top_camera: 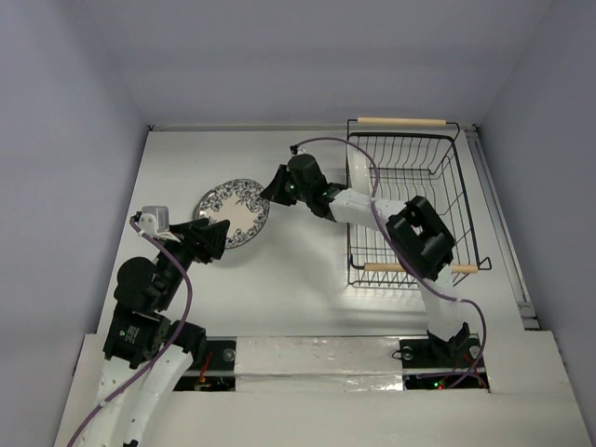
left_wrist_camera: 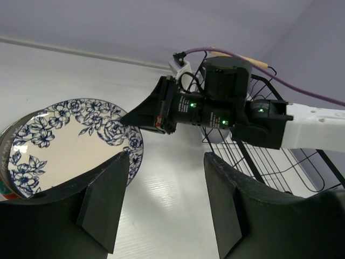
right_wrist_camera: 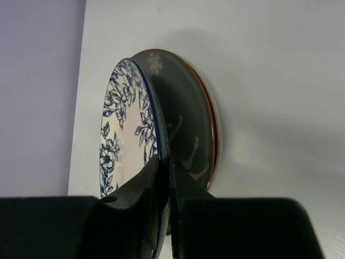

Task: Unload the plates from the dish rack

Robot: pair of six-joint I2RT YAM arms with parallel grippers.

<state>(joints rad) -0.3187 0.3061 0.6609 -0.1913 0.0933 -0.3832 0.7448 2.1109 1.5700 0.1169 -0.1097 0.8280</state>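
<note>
Arms: two; the left one reaches in from 7 o'clock of the overhead view, the right one from 5 o'clock.
Dish rack: one black wire dish rack (top_camera: pixel 410 200), at 3 o'clock on the white table (top_camera: pixel 279 307). It has two wooden handles (top_camera: pixel 400 121), one on the far end and one on the near end. The right arm crosses above it.
Plates seen: three for certain, two lying together at 9 o'clock of the rack and well apart from it, and a white one standing in the rack's far left part.
Floral plate: one white and blue floral plate (top_camera: pixel 233 212), uppermost. In the right wrist view it is tilted, its gripped side lifted off the plate below.
Teal plate: one dark teal plate (right_wrist_camera: pixel 186 118) with a red-brown rim, directly beneath and lying flat. Whether more plates lie under it cannot be counted.
Right gripper: the right gripper (top_camera: pixel 270 191) is pinched narrow on the floral plate's rim at the plate's 2 o'clock.
Left gripper: the left gripper (left_wrist_camera: pixel 166 162) has its fingers spread about halfway with nothing between them. It sits at the plate's 7 o'clock edge; I cannot tell if it touches.
</note>
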